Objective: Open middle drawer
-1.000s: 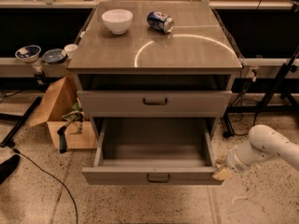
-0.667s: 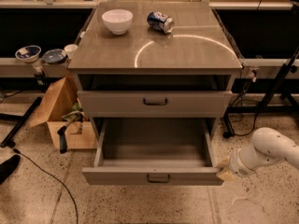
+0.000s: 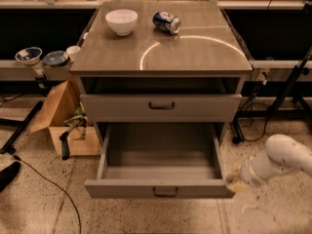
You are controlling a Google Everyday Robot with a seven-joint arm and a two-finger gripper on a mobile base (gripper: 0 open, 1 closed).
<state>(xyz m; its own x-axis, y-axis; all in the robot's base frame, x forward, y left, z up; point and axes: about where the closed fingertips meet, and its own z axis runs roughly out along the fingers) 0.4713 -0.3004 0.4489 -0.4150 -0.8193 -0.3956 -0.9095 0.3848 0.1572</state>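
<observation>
- This is a robot test lab or workshop rather than a home. A white robot arm (image 3: 285, 159) reaches in low at the right, and its gripper (image 3: 236, 182) is just beside the front right corner of the pulled-out middle drawer (image 3: 161, 152).
- A grey cabinet (image 3: 161, 108) stands alone on a speckled hard floor (image 3: 39, 208), and a loose black cable (image 3: 51, 185) trails over that floor.
- A long bench (image 3: 263, 5) runs along the back, dark underneath, with black stand legs (image 3: 288, 89) at the right.
- An open cardboard box (image 3: 56, 112) sits on the floor at the left.
- The worktop (image 3: 195, 57) carries a white bowl (image 3: 121, 21) and a can (image 3: 166, 22) lying on its side.

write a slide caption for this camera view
The flat-fronted grey middle drawer with its small black bar handle stands open, the white arm's gripper beside its front corner.
</observation>
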